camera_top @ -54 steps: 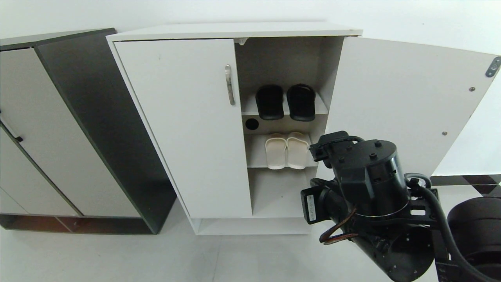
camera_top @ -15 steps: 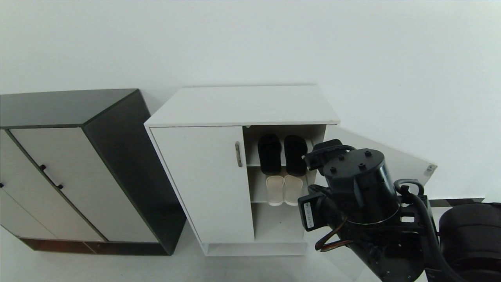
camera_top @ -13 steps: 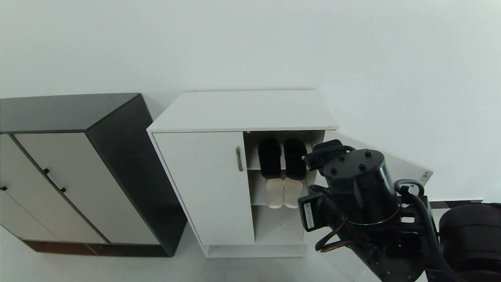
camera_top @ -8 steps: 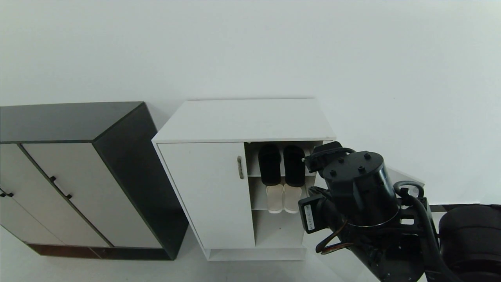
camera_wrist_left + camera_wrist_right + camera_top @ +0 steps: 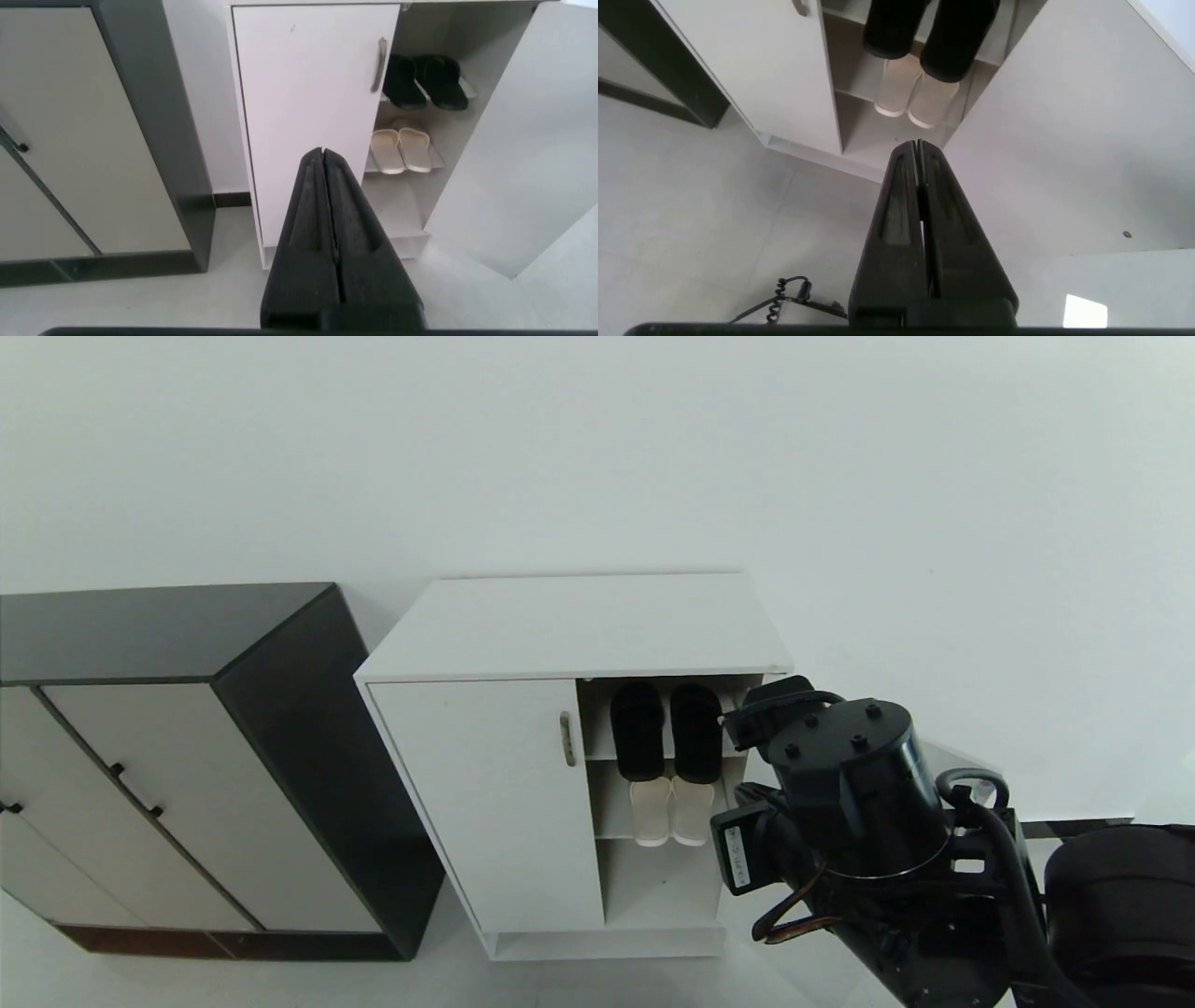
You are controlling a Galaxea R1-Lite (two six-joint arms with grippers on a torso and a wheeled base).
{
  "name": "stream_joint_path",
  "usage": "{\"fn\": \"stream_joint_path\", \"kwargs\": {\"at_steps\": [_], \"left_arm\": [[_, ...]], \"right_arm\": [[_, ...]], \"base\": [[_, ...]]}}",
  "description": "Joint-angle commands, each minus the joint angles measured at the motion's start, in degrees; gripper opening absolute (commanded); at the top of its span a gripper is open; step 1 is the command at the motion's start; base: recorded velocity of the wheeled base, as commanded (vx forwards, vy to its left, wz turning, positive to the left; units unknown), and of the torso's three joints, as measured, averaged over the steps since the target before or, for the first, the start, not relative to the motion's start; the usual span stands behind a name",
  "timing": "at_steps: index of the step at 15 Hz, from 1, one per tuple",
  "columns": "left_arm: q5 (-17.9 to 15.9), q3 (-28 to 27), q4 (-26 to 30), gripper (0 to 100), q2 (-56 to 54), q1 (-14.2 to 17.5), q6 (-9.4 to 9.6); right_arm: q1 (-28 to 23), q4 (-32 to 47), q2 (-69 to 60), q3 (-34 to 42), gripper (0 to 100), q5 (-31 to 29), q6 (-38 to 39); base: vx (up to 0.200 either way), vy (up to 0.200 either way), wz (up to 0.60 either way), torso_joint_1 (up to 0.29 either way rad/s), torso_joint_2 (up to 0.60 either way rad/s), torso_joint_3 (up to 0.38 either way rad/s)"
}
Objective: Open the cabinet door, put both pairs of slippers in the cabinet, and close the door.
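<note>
The white cabinet (image 5: 579, 625) stands against the wall with its left door (image 5: 485, 803) closed and its right door (image 5: 533, 159) swung open. A black pair of slippers (image 5: 667, 732) lies on the upper shelf. A white pair of slippers (image 5: 670, 810) lies on the shelf below. Both pairs also appear in the left wrist view, black pair (image 5: 425, 79) and white pair (image 5: 402, 149). My left gripper (image 5: 322, 154) is shut and empty, held back from the cabinet front. My right gripper (image 5: 919, 147) is shut and empty, above the floor before the open compartment.
A dark cabinet with pale doors (image 5: 280, 709) stands right beside the white one on the left. The metal handle (image 5: 565, 739) sits on the closed door's inner edge. My right arm (image 5: 840, 803) hides most of the open door in the head view. A coiled cable (image 5: 785, 294) lies on the floor.
The head camera has pulled back and risen, so the cabinet looks smaller and its top shows. Both pairs of slippers stay on their shelves and the right door stays open.
</note>
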Motion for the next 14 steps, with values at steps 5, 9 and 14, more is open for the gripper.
{"fn": "stream_joint_path", "kwargs": {"at_steps": [5,9,14], "left_arm": [[0.08,0.00,-0.01,0,0.01,-0.02,-0.11],[0.52,0.00,-0.01,0,0.01,-0.02,-0.46],[0.52,0.00,-0.01,0,0.01,-0.02,-0.46]], "right_arm": [[-3.61,-0.19,-0.10,-0.18,0,-0.10,-1.48],[-9.76,-1.34,0.34,-2.82,0,2.45,-2.27],[-17.24,-1.34,-0.45,-5.98,0,8.69,-2.36]], "base": [[0.000,0.000,-0.36,0.004,0.00,0.001],[0.000,0.000,0.00,0.000,0.00,0.000],[-0.120,0.000,0.00,0.005,0.00,-0.001]]}}
